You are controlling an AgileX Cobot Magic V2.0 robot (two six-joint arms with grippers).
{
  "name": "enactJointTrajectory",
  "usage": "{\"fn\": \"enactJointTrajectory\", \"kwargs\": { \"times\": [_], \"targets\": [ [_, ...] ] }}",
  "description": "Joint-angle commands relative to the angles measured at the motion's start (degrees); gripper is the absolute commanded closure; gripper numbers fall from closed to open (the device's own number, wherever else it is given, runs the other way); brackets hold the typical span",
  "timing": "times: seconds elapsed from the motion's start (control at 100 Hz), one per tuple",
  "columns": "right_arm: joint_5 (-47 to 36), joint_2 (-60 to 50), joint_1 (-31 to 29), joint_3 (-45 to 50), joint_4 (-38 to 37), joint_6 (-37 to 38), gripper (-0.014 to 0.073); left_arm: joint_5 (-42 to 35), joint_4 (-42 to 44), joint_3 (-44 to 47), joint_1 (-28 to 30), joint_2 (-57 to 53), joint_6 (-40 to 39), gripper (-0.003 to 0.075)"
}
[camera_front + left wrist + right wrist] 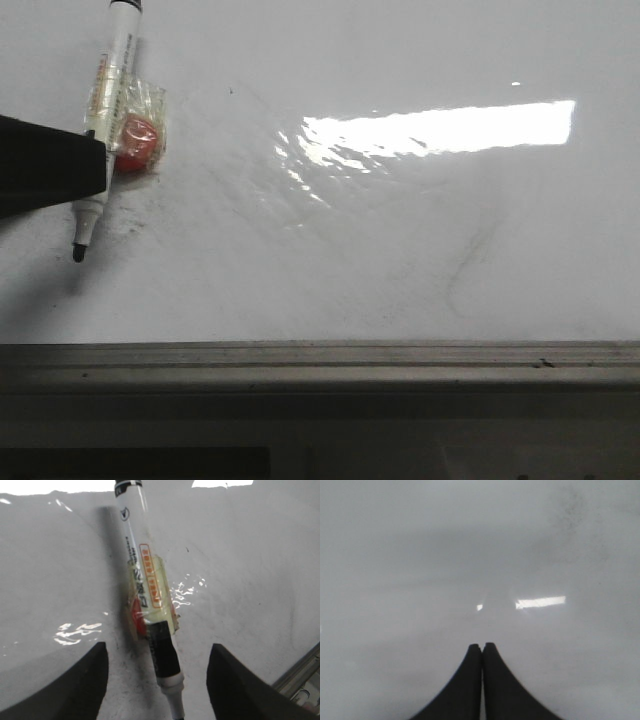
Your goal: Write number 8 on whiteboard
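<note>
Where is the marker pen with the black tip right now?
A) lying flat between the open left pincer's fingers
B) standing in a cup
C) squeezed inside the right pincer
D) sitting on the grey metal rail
A: the white marker pen with the black tip lies on the glossy white whiteboard, between the spread fingers of the left pincer, and neither finger touches it.

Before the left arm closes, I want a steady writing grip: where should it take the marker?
Grip the marker from above on its straight barrel near the taped red block, fingers either side; the tip stays free.
</note>
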Motion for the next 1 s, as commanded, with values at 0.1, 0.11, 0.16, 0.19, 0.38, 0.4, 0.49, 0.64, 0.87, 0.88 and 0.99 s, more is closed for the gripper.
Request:
{"fn": "enactJointTrajectory", "kwargs": {
  "times": [0.1,0.11,0.16,0.19,0.38,0.4,0.49,0.64,0.87,0.88,0.99],
  "targets": [
    [-5.38,0.88,0.3,-1.94,0.08,0.0,0.0657,-6.12,-0.55,-2.56,-0.34,2.99,-0.95,0.044],
    [-5.38,0.88,0.43,-1.94,0.08,0.0,0.0657,-6.12,-0.55,-2.56,-0.34,3.02,-0.95,0.0447],
    [-5.48,0.88,1.75,-1.94,0.08,0.0,0.0657,-5.74,-0.55,-2.56,-0.34,3.43,-0.95,0.0499],
    [-5.25,0.88,3.16,-1.94,0.08,0.0,0.0657,-5.62,-0.55,-2.56,-0.34,3.84,-0.95,0.0538],
    [-3.9,0.88,12.51,-1.94,0.08,0.0,0.0657,-4.6,-0.55,-2.56,-0.34,4.48,-0.72,0.0704],
    [-3.8,0.88,13.45,-1.94,0.08,0.0,0.0657,-4.6,-0.55,-2.56,-0.34,4.48,-0.72,0.072],
    [-3.81,0.88,16.69,-2.06,0.08,-0.45,0.0657,-4.6,0.14,-2.56,-0.34,4.48,-0.72,0.0741],
    [-4.35,0.98,21.68,-2.17,0.08,-3.55,0.0657,-4.6,6.49,-2.56,-0.34,4.36,-0.72,0.0741],
    [-2.41,1.02,27.68,-3.8,0.08,-11.68,0.0657,-7.24,17.81,-2.56,-0.34,4.09,-0.97,0.0741],
    [-2.41,1.12,27.83,-3.78,0.08,-11.98,0.0657,-7.24,18.66,-2.56,-0.34,4.09,-0.97,0.0741],
    [-2.04,2.2,30.01,-5.61,0.08,-13.67,0.0657,-8.08,22.23,-2.67,-0.34,4.09,-0.97,0.0741]
  ]
}}
